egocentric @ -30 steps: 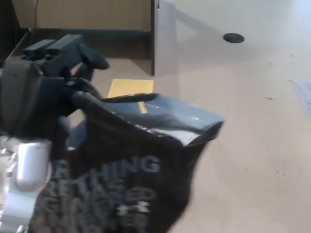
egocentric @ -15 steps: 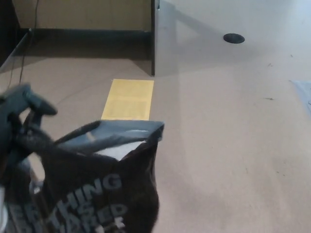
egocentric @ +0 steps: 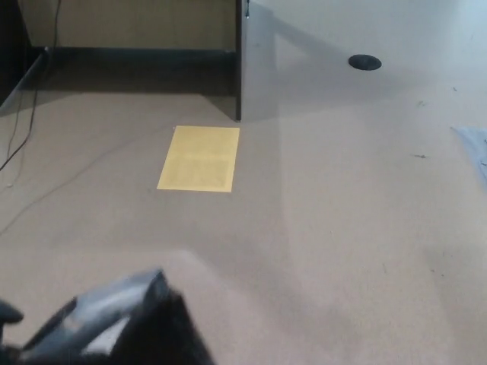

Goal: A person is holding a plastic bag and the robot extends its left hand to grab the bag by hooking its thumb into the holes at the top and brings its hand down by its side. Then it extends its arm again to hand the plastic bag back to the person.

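Only the top of the black plastic bag (egocentric: 125, 327) shows, at the bottom left corner of the head view, its glossy rim folded open. A small dark tip of my left hand (egocentric: 7, 312) pokes in at the left edge right beside the bag's top, still hooked into it. Most of the hand and the bag's lettered side lie below the picture. My right hand does not show, and no person is in view.
A yellow rectangle (egocentric: 198, 158) lies on the tan floor ahead. Behind it stands a dark partition edge (egocentric: 238, 68) with a baseboard. A black round disc (egocentric: 364, 62) sits far right, a thin cable (egocentric: 23, 141) runs at left, and a pale sheet (egocentric: 475, 148) lies at the right edge.
My left hand has dropped down and to the left with the bag, from chest height to nearly out of the picture. The floor and the yellow rectangle are now uncovered.
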`<state>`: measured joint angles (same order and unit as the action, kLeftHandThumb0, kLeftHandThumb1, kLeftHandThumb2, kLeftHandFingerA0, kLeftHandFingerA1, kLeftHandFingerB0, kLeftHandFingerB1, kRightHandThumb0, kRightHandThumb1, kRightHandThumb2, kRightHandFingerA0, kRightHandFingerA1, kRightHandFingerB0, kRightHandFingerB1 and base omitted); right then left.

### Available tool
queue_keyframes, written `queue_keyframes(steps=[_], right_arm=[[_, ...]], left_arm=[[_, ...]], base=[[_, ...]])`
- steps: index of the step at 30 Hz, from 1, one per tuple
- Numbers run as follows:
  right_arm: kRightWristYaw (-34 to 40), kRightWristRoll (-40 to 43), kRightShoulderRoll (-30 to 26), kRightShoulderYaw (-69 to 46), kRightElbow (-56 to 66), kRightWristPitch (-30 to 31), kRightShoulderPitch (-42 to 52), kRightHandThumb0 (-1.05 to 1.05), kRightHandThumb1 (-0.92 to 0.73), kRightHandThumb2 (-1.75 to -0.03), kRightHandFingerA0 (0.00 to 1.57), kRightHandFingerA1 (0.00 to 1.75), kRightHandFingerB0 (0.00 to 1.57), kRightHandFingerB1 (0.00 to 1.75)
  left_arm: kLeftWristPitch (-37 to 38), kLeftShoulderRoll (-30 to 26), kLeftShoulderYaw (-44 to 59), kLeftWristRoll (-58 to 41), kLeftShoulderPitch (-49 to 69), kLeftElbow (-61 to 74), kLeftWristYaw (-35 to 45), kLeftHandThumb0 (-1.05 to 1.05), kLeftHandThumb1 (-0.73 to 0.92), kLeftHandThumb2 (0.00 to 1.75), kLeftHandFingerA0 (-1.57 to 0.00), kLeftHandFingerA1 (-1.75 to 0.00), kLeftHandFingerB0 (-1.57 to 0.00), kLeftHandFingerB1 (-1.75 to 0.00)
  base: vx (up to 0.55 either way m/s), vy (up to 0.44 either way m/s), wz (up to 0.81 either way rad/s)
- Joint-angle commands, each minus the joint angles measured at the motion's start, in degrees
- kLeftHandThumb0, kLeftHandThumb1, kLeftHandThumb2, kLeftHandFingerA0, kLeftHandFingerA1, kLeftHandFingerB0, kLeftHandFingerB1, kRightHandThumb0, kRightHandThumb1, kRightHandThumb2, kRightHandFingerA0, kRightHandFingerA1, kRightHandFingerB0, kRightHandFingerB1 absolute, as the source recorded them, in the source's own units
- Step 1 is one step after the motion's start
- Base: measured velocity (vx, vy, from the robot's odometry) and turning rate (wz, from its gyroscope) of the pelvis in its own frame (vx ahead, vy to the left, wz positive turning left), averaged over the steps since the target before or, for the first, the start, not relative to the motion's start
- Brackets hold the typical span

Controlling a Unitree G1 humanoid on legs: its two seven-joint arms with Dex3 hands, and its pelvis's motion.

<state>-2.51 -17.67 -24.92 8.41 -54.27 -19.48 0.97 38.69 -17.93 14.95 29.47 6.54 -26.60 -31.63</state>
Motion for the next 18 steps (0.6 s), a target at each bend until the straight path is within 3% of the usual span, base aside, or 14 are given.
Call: queue_keyframes(steps=[1, 5, 6, 12, 13, 15, 16, 18], right_arm=[[0.37, 0.39, -0.24, -0.43, -0.69, 0.85, -0.01, -0.38, -0.60, -0.78, 0.64, 0.57, 0.48, 0.49], [0.85, 0.37, -0.24, -0.52, -0.83, 0.36, 0.11, -0.38, -0.60, -0.79, 0.67, 0.60, 0.48, 0.50], [0.78, 0.47, -0.23, -0.58, -0.95, 0.18, 0.06, -0.30, -0.69, -0.60, 0.73, 0.50, 0.52, 0.39], [0.49, 0.23, -0.25, -0.38, -0.44, 0.98, -0.12, -0.30, -0.69, -0.60, 0.72, 0.50, 0.50, 0.39], [0.42, 0.34, -0.25, -0.43, -0.74, 0.58, -0.24, -0.38, -0.60, -0.80, 0.66, 0.60, 0.49, 0.51], [0.36, 0.44, -0.20, -0.49, -1.04, 0.49, -0.55, -0.38, -0.59, -0.80, 0.66, 0.60, 0.50, 0.51], [0.46, 0.45, -0.16, -0.51, -1.16, 0.29, -0.69, -0.31, -0.69, -0.60, 0.71, 0.50, 0.55, 0.41], [0.67, 0.46, -0.13, -0.55, -1.12, 0.02, -0.77, -0.30, -0.68, -0.61, 0.72, 0.52, 0.55, 0.41]], left_arm=[[8.83, -1.46, -1.04, 1.42, 1.87, -7.45, -8.03, -0.07, 0.71, 0.81, -0.98, -1.48, -0.80, -1.15], [10.53, -2.04, -2.87, 2.94, 2.20, -12.74, -10.76, -0.12, 0.71, 0.83, -0.95, -1.51, -0.79, -1.16], [11.30, -2.27, -3.79, 3.52, 2.52, -15.12, -12.18, -0.10, 0.70, 0.86, -0.90, -1.58, -0.79, -1.18], [11.99, -3.44, -7.03, 5.82, 2.73, -21.66, -18.04, -0.10, 0.73, 0.85, -0.86, -1.67, -0.77, -1.22], [11.55, -3.79, -7.69, 6.38, 2.82, -22.35, -19.11, -0.08, 0.73, 0.83, -0.86, -1.66, -0.77, -1.19], [11.70, -4.40, -8.58, 7.09, 2.56, -23.60, -21.02, -0.10, 0.73, 0.84, -0.87, -1.65, -0.78, -1.20], [11.65, -4.81, -9.13, 7.29, 2.34, -24.17, -21.73, -0.12, 0.75, 0.81, -0.86, -1.64, -0.77, -1.19], [11.41, -5.28, -9.84, 7.40, 1.96, -25.14, -22.64, -0.12, 0.74, 0.81, -0.86, -1.64, -0.79, -1.14]], base=[[0.00, 0.000, 0.00], [0.00, 0.000, 0.00], [0.00, 0.000, 0.00], [0.00, 0.000, 0.00], [0.00, 0.000, 0.00], [0.00, 0.000, 0.00], [0.00, 0.000, 0.00], [0.00, 0.000, 0.00]])
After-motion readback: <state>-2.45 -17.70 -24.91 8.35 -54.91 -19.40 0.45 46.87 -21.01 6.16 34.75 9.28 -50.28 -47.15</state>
